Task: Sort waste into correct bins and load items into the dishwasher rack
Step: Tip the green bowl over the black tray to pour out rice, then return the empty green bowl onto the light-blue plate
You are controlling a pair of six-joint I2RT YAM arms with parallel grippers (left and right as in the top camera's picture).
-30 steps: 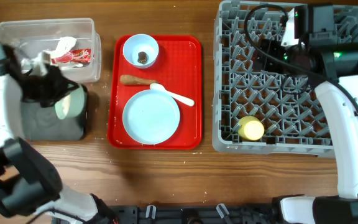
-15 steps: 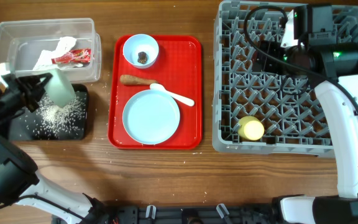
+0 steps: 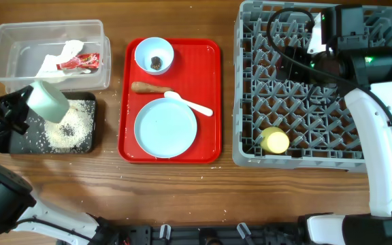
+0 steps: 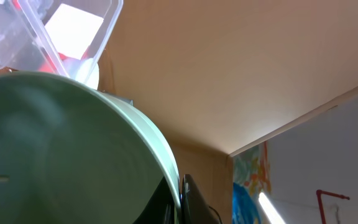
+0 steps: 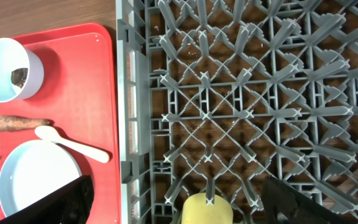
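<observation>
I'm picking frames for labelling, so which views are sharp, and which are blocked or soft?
Overhead: evenly lit and sharp; individual rice grains on the black tray resolve. Left wrist: the pale green cup sits so close that it fills half the frame, soft and featureless. Right wrist: crisp on the dishwasher rack, though its own dark fingers block both bottom corners.

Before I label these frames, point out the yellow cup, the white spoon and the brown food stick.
yellow cup (image 3: 275,141), overhead view, centre of its body
white spoon (image 3: 192,104), overhead view, middle of its handle
brown food stick (image 3: 150,87), overhead view, its midsection
</observation>
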